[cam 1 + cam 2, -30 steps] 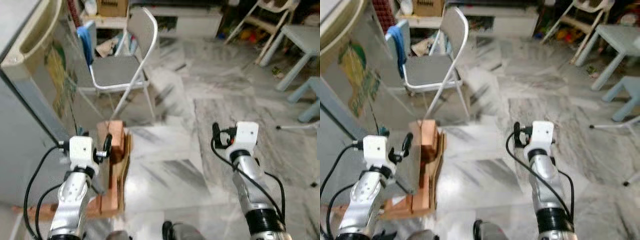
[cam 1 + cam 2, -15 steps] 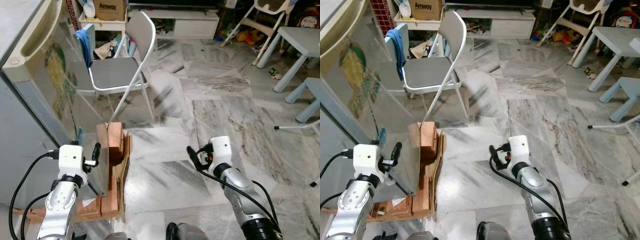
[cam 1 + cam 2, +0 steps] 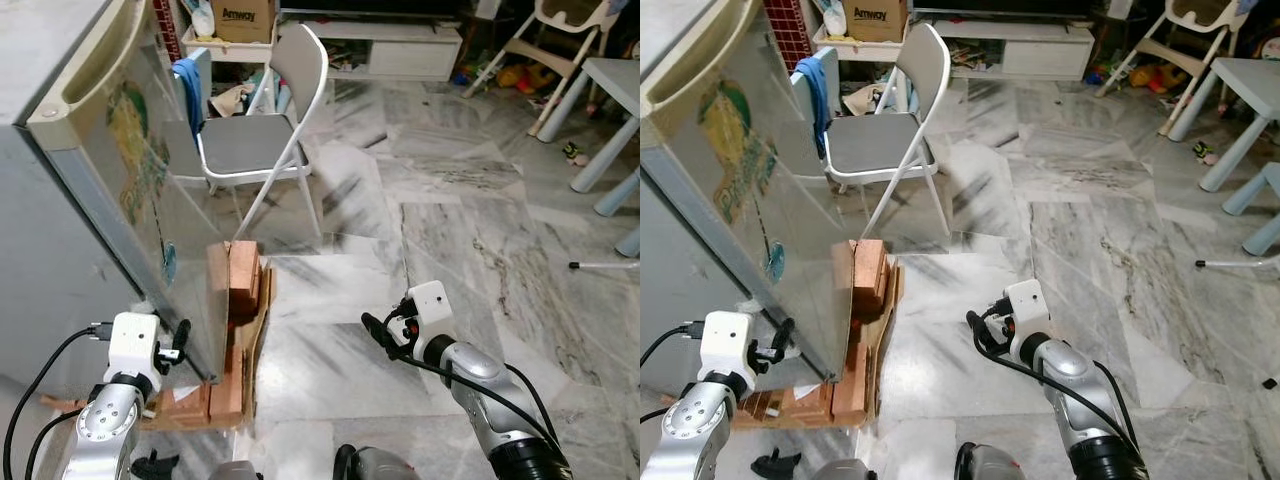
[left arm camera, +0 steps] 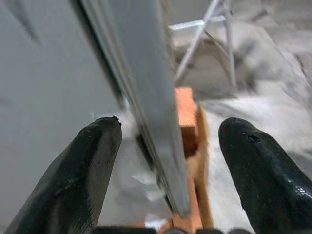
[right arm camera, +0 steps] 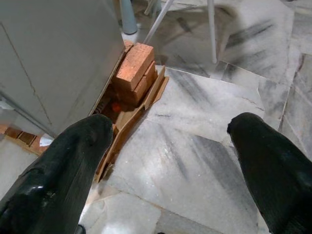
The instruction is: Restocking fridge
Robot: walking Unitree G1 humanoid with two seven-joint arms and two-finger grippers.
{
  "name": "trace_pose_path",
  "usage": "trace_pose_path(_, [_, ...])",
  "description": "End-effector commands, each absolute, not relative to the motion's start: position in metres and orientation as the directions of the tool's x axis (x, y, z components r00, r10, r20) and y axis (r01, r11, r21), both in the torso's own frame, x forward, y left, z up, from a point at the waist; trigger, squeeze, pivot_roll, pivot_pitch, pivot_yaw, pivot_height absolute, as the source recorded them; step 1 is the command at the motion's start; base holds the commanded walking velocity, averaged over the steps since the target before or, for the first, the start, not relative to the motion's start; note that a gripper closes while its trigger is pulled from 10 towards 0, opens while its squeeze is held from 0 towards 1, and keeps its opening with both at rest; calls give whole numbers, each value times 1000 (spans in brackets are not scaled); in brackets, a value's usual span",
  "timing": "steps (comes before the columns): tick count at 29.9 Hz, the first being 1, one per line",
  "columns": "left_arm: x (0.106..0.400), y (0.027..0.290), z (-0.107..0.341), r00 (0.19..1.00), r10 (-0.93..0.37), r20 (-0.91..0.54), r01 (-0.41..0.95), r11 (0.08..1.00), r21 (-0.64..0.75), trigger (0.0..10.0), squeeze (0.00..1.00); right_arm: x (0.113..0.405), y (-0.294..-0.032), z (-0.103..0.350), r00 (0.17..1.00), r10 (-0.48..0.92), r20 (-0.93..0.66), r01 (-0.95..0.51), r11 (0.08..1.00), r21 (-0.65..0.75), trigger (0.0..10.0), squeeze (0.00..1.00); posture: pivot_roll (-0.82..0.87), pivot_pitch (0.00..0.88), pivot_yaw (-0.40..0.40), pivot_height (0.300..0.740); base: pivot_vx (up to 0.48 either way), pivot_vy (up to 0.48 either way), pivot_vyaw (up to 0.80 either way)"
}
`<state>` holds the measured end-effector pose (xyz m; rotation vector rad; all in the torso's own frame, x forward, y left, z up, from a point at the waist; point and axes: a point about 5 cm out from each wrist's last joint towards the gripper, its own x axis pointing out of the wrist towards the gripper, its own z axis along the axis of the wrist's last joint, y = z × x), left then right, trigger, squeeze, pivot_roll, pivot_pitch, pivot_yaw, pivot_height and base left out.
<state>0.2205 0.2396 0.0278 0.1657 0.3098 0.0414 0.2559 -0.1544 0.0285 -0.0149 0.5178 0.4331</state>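
We find the fridge (image 3: 90,190) at the left of the head views, its door shut, standing on a base of bricks (image 3: 240,285) and cardboard at lower left; nothing to restock is in either gripper.
Left gripper (image 4: 168,161): fingers spread wide, released, holding nothing; they straddle the fridge's lower front corner edge, which runs down the middle of the wrist frame.
Right gripper (image 5: 170,161): fingers wide apart, empty; it hangs over bare marble floor (image 3: 1090,220) at lower centre, aimed toward the bricks.
A folding chair (image 3: 260,150) with a blue cloth on it stands at upper centre-left, behind the fridge.

Step in hand, as we judge it: getting the door open. To do it well, we would seat one finger behind the door's free edge, not on the cabinet corner; pull along the door's arc, low force, feet clear of the bricks; keep the right arm out of the swing.

Against half a second ago: the left gripper sits lower and closer to the fridge corner; the right gripper is lower too, and turned; the chair has shifted right in frame, so the camera moved.
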Motion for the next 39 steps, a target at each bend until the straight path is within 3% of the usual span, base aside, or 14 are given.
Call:
trace_pose_path(1, [230, 242, 37, 964, 78, -254, -35, 985, 171, 10000, 0, 258, -155, 34, 785, 402, -471, -413, 907, 87, 10000, 0, 126, 36, -23, 740, 0, 0, 0])
trace_pose_path(16, [269, 237, 60, 987, 66, -146, -41, 984, 173, 10000, 0, 256, -147, 40, 773, 472, -424, -479, 872, 98, 10000, 0, 125, 37, -19, 740, 0, 0, 0])
trace_pose_path(24, [300, 228, 80, 996, 39, -75, -25, 984, 176, 10000, 0, 241, -139, 45, 672, 600, -434, -588, 789, 178, 10000, 0, 123, 33, -23, 740, 0, 0, 0])
trace_pose_path(29, [320, 215, 101, 1000, -16, -2, 16, 988, 154, 10000, 0, 226, -148, 41, 629, 613, -479, -617, 768, 172, 10000, 0, 115, 34, -21, 740, 0, 0, 0])
trace_pose_path(32, [331, 164, 122, 968, -240, 68, 227, 961, 157, 10000, 0, 210, -160, 36, 592, 603, -535, -616, 767, 182, 10000, 0, 115, 34, -23, 740, 0, 0, 0])
trace_pose_path(33, [331, 132, 131, 925, -369, 93, 356, 926, 129, 10000, 0, 206, -164, 35, 581, 606, -543, -615, 764, 194, 10000, 0, 116, 34, -24, 740, 0, 0, 0])
trace_pose_path(35, [329, 119, 135, 899, -425, 102, 415, 903, 108, 10000, 0, 205, -165, 35, 579, 607, -544, -614, 764, 198, 10000, 0, 115, 31, -25, 740, 0, 0, 0])
trace_pose_path(36, [325, 99, 139, 850, -516, 104, 507, 856, 100, 10000, 0, 205, -165, 35, 580, 608, -542, -613, 764, 201, 10000, 0, 111, 25, -27, 740, 0, 0, 0])
trace_pose_path(37, [310, 63, 147, 722, -684, 106, 680, 729, 70, 10000, 0, 211, -147, 31, 579, 612, -539, -607, 765, 216, 10000, 0, 106, 19, -27, 740, 0, 0, 0])
trace_pose_path(39, [290, 35, 155, 572, -812, 112, 815, 579, 30, 10000, 0, 216, -121, 26, 569, 623, -537, -615, 755, 225, 10000, 0, 105, 10, -28, 740, 0, 0, 0])
